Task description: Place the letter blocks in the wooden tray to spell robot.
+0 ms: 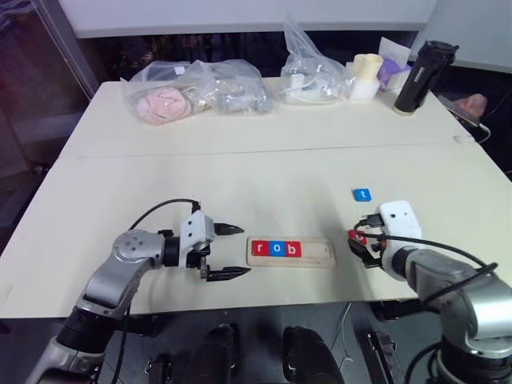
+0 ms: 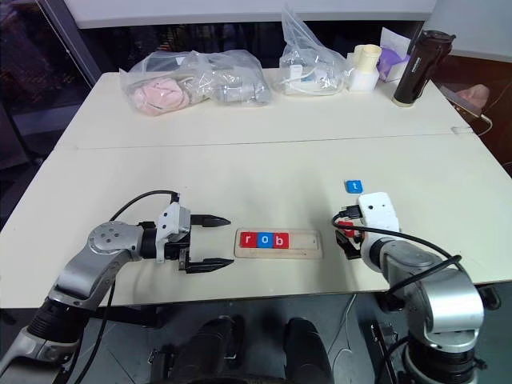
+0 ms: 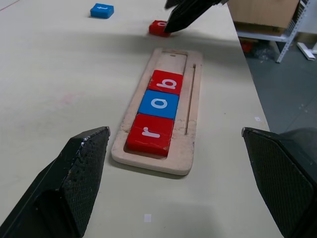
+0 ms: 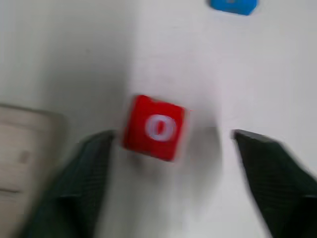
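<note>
Spelling "rob" so far, three letter blocks (image 3: 157, 106) sit in the wooden tray (image 3: 190, 106), which lies near the front edge of the desk (image 1: 240, 172) with its long axis parallel to that edge. The red r, blue o and red b fill the tray's left end; the two slots toward its right end are bare. The red o block (image 4: 154, 127) lies loose on the desk just beside the tray's right end, and the blue t block (image 1: 362, 194) rests farther back toward the desk's right side.

The right gripper (image 4: 173, 171) hovers directly over the red o, jaws spread and straddling it without pinching it, so this arm is plainly nearer; from there the empty slots lie toward the robot's left. The left gripper (image 1: 228, 251) waits off the tray's left end, jaws spread wide and holding nothing, pointing along the tray.
</note>
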Controlling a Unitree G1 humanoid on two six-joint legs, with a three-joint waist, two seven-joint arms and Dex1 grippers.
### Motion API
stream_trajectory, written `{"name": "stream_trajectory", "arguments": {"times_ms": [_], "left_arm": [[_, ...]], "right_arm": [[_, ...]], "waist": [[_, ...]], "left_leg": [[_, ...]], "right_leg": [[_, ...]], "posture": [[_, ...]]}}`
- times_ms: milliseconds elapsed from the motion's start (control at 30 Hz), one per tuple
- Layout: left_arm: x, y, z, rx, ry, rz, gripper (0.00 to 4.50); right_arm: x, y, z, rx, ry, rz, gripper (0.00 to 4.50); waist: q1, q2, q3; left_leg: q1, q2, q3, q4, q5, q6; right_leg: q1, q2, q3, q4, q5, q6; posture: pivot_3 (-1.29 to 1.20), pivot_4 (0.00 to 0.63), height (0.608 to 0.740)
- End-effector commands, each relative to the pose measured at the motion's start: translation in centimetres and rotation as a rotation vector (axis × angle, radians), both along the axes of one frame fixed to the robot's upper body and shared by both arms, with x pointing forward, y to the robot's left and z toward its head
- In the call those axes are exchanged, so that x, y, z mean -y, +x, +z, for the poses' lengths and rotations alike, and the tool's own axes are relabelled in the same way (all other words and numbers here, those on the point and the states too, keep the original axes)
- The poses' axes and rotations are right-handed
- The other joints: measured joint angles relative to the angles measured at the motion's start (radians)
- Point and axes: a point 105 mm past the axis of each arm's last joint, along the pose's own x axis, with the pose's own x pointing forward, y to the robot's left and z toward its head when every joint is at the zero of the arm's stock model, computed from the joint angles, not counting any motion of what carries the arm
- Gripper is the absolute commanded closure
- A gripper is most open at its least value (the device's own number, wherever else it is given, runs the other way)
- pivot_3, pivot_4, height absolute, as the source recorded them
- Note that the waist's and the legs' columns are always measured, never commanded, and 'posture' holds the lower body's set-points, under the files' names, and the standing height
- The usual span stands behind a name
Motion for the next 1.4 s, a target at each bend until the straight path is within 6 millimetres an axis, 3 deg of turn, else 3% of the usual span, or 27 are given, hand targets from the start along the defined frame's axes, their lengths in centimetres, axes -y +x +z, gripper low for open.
{"name": "stream_trajectory", "arguments": {"times_ms": [33, 100, 233, 367, 533, 900, 1033, 1167, 1400], "left_arm": [[0.2, -0.3, 1.1, 0.037, -0.014, -0.017, 0.00], [0.3, -0.2, 1.1, 0.038, -0.015, -0.016, 0.00], [0.3, -0.2, 1.2, 0.038, -0.015, -0.013, 0.00], [0.2, -0.2, 1.2, 0.038, -0.014, -0.012, 0.00], [0.0, -0.3, 1.2, 0.040, -0.009, -0.003, 0.00], [-0.4, -0.6, 1.2, 0.039, -0.004, 0.018, 0.00], [-0.4, -0.6, 1.2, 0.040, -0.003, 0.019, 0.00], [-0.3, -0.6, 1.1, 0.038, -0.005, 0.017, 0.00], [-0.2, -0.5, 1.0, 0.035, -0.004, 0.011, 0.00]], "right_arm": [[-1.8, -0.1, 2.4, 0.017, -0.039, 0.271, 0.06], [-1.4, -0.3, 2.9, 0.019, -0.117, 0.428, 0.06], [1.3, 0.7, 2.5, 0.030, -0.217, 0.637, 0.06], [3.2, 1.3, 1.2, 0.006, -0.201, 0.783, 0.06], [4.4, 2.1, -0.3, -0.043, -0.162, 0.850, 0.06], [4.2, 3.3, -1.3, -0.036, -0.137, 0.888, 0.06], [4.0, 3.0, -1.7, -0.044, -0.147, 0.909, 1.25], [3.4, 3.1, -1.3, -0.024, -0.142, 0.922, 3.22], [0.9, 2.2, 1.3, 0.028, -0.174, 1.025, 3.36]], "waist": [[-0.001, 0.000, 0.000], [0.002, -0.001, 0.000], [0.012, -0.001, 0.000], [0.014, -0.002, 0.000], [0.018, -0.001, 0.000], [0.023, -0.001, 0.000], [0.022, -0.001, 0.000], [0.022, -0.001, 0.000], [0.022, -0.001, 0.000]], "left_leg": [[0.000, 0.000, 0.000, 0.000, 0.000, 0.000], [0.000, 0.000, -0.001, -0.001, 0.000, 0.001], [-0.001, 0.000, 0.000, 0.000, -0.001, 0.002], [-0.001, 0.000, 0.004, 0.002, -0.001, 0.002], [-0.001, 0.000, 0.004, 0.002, -0.001, 0.002], [-0.001, 0.000, 0.004, 0.002, -0.001, 0.002], [-0.001, 0.000, 0.004, 0.002, -0.001, 0.002], [-0.001, 0.000, 0.004, 0.003, -0.001, 0.002], [-0.001, 0.000, 0.004, 0.003, -0.001, 0.002]], "right_leg": [[0.000, 0.000, -0.001, 0.000, 0.000, 0.000], [0.000, 0.000, -0.001, -0.001, 0.000, 0.000], [0.002, 0.001, -0.003, -0.004, 0.000, 0.001], [0.002, 0.001, -0.001, -0.006, 0.002, 0.004], [0.002, 0.000, 0.000, -0.005, 0.002, 0.003], [0.001, 0.000, 0.001, -0.005, 0.002, 0.003], [0.001, 0.000, 0.001, -0.005, 0.003, 0.003], [0.001, 0.000, 0.001, -0.004, 0.003, 0.002], [0.001, 0.000, 0.002, -0.003, 0.003, 0.002]], "posture": [[0.00, 0.150, 0.738], [0.00, 0.150, 0.738], [0.00, 0.150, 0.738], [0.00, 0.150, 0.738], [0.00, 0.150, 0.738], [0.00, 0.150, 0.738], [0.00, 0.150, 0.738], [0.00, 0.150, 0.738], [0.00, 0.150, 0.738]]}}
